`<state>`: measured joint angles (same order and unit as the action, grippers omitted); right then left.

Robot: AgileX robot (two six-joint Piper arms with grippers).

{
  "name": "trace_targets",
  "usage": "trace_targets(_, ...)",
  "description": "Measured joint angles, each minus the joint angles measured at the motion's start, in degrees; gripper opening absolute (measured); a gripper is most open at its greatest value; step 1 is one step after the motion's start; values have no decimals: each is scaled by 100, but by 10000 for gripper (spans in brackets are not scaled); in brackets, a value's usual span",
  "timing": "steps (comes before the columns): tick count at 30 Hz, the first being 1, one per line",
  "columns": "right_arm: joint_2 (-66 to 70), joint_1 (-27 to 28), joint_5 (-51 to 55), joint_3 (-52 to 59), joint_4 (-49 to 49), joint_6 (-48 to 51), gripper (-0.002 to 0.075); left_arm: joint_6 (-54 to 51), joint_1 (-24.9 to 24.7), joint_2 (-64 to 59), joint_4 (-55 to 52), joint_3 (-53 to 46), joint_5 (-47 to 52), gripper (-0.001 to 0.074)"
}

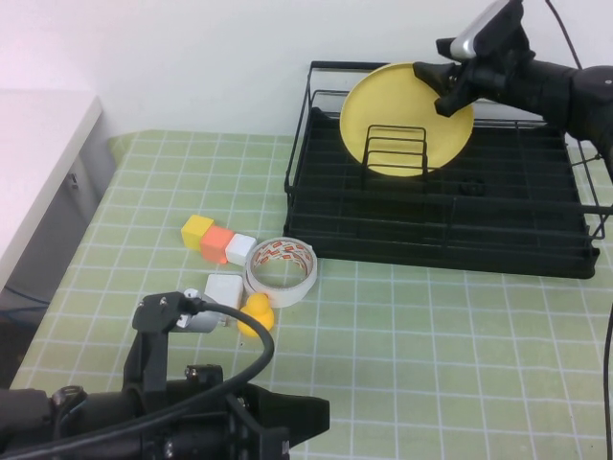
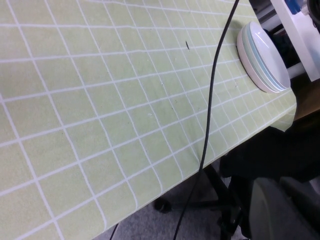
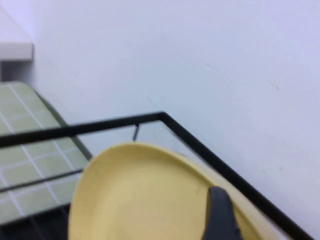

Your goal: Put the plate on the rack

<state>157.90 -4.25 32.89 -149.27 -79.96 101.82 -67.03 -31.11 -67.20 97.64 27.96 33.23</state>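
Observation:
The pale-yellow plate [image 1: 393, 115] stands upright on edge at the back left of the black wire rack [image 1: 441, 240], just behind the small upright wire dividers [image 1: 395, 149]. My right gripper [image 1: 442, 86] is open at the plate's upper right rim. In the right wrist view one dark finger [image 3: 217, 215] lies on the plate's face [image 3: 140, 195], and the rack's top rail [image 3: 200, 147] runs behind it. My left gripper [image 1: 306, 422] is raised above the table's near edge, far from the rack; its fingers do not show clearly.
In front of the rack lie a tape roll [image 1: 281, 271], yellow [image 1: 197, 230], orange [image 1: 217, 242] and white [image 1: 239, 249] blocks, another white block [image 1: 224, 290] and a yellow duck [image 1: 256, 313]. A stack of white plates [image 2: 262, 57] sits near a table corner.

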Motion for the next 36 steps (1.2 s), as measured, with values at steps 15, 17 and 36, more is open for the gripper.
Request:
trace_targets(15, -1034, 241, 2307, 0, 602, -1858, 268, -611, 0, 1021, 67, 0, -2979, -1)
trace_targets(17, -1235, 379, 2731, 0, 719, -2212, 188, -766, 0, 1549, 123, -66, -3598, -1)
trace_targets(36, -3207, 126, 3804, -8, 2318, -4375, 13, -1723, 0, 4191, 301, -1213, -5911, -1)
